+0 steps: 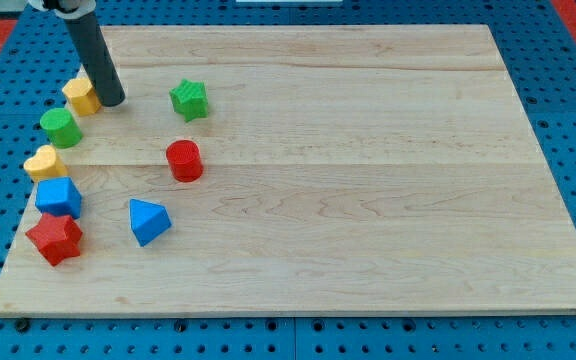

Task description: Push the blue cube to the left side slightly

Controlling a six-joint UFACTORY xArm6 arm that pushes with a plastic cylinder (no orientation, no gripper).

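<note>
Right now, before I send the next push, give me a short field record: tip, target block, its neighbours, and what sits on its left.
tip: my tip at the view's upper left, beside the yellow block
target: blue cube, near the board's left edge, far below the tip
above target: yellow heart block
below target: red star block, touching or nearly
right of target: blue wedge, apart
left of target: bare strip of board only

Wooden board (368,150) carries eight coloured blocks clustered at the view's left.
</note>
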